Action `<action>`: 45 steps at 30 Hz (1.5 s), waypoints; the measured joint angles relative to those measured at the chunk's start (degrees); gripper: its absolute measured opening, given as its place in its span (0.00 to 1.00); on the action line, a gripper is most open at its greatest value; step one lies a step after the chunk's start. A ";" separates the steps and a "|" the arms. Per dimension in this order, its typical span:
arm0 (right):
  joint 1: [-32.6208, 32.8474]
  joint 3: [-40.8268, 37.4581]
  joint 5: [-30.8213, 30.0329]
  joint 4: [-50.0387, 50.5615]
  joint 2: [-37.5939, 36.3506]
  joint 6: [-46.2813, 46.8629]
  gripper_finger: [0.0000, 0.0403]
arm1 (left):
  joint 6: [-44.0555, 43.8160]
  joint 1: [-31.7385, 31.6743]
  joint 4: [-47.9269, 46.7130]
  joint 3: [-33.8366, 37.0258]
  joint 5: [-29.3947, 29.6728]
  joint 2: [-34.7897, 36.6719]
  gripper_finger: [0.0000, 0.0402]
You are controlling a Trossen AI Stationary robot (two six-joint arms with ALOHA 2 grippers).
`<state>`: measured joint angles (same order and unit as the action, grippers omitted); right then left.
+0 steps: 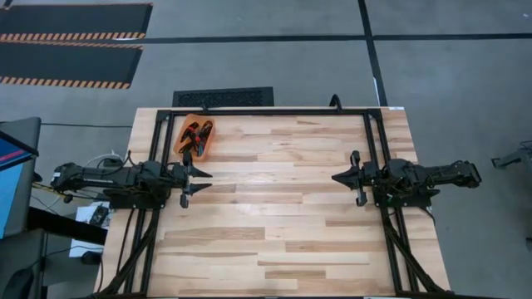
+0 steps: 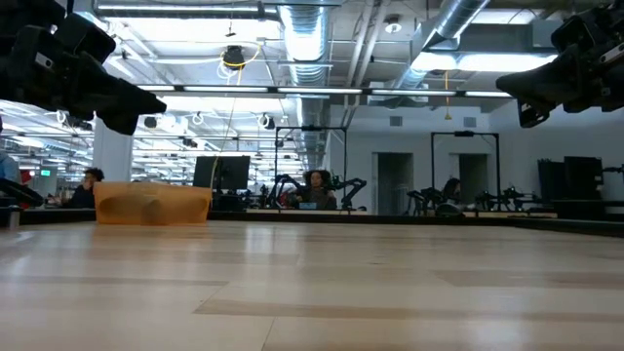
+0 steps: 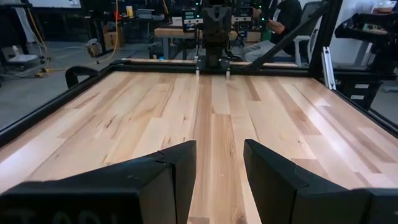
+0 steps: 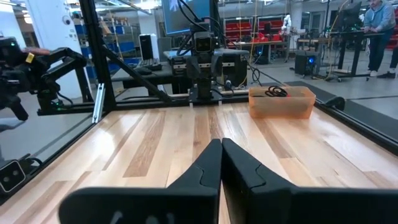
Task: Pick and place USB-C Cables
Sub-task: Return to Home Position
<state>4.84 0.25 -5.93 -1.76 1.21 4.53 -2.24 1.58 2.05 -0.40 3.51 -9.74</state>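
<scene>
Found the USB-C Cables [image 1: 195, 135] heaped inside the orange bin [image 1: 210, 143] — hence nothing carried. Saw left end effector [image 3: 219, 145] near the bin, parted, empty; right end effector [image 4: 221, 147] well apart, closed, empty — seemingly parked.

We are in a robotics lab set in an open industrial hall. Everything gathers around the wooden table [image 1: 283, 208]: two dark robot arms [image 1: 125, 178] are mounted at its ends, with a black frame [image 1: 266, 110] around them. Above the table run bare silver ventilation ducts [image 2: 304, 39] and strip lights [image 2: 244, 90]. Beyond its far edge we see a monitor [image 2: 222, 172], more arm rigs [image 2: 346, 185] and a seated person [image 2: 315, 183]. Around the table lies grey concrete floor [image 1: 274, 58] with hazard-striped mats [image 1: 71, 54].
</scene>
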 joint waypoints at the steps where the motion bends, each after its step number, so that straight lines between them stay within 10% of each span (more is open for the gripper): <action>1: 0.00 0.00 0.02 0.00 0.00 -0.02 0.07 | 0.00 0.00 0.00 0.00 0.00 -0.01 0.31; 12: 0.00 0.00 0.01 -0.02 0.00 0.00 0.07 | -0.16 0.00 0.20 0.02 0.05 9.77 0.31; 45: 0.01 0.00 -0.04 -0.39 -0.10 0.00 0.07 | -0.18 0.00 0.18 0.04 0.28 9.35 0.31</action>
<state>4.85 0.25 -5.98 -2.15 1.11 4.54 -2.42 1.58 2.23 -0.36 3.78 -0.38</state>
